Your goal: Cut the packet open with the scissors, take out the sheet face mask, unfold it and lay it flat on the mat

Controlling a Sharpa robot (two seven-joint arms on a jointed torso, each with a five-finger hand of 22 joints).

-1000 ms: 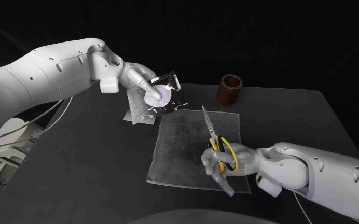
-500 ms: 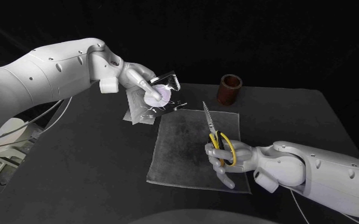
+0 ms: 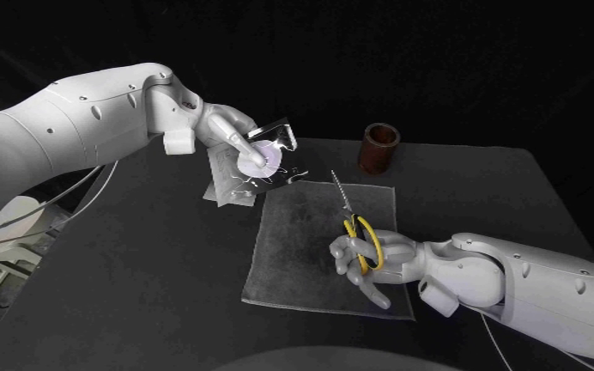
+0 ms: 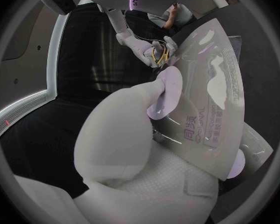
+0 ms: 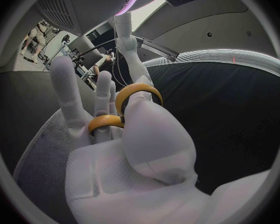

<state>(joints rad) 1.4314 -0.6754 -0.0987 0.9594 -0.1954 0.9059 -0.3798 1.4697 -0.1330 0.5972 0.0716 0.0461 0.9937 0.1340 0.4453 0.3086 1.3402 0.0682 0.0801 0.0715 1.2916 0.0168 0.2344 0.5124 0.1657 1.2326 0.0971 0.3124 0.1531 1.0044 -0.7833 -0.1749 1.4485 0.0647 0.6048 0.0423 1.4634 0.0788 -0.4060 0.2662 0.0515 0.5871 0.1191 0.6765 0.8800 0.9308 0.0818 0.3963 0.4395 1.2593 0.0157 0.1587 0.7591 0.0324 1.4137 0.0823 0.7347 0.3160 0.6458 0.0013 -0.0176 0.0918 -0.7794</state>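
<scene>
Black tabletop (image 3: 148, 285) runs under a dark backdrop, with a grey mat (image 3: 297, 246) spread at the centre of the frame and a brown cylindrical pot (image 3: 380, 149) standing just past the mat's upper right corner.

Up and left of centre, the left hand (image 3: 235, 139) holds the packet (image 3: 235, 184) lifted clear of the tabletop, beyond the mat's upper left corner. In the left wrist view its fingers (image 4: 143, 92) pinch the packet, one pad pressed flat on the printed face near an edge, so most of the sachet juts out free beyond the grip.

The packet looks like thin, glossy film: light, floppy and probably slick, so it likely needs a firm pinch on the flat face, with the sealed strip left unsupported for the blades. The sheet mask inside is likely damp, limp and easy to nick, which argues for cutting close to the seal.

Lower right of centre, the right hand (image 3: 366, 264) grips the scissors (image 3: 347, 208) above the mat, fingers threaded through the yellow loops. The blades look closed or nearly so and point up-frame toward the packet. Their tip sits near its lower right corner, but I cannot tell whether it touches.
</scene>
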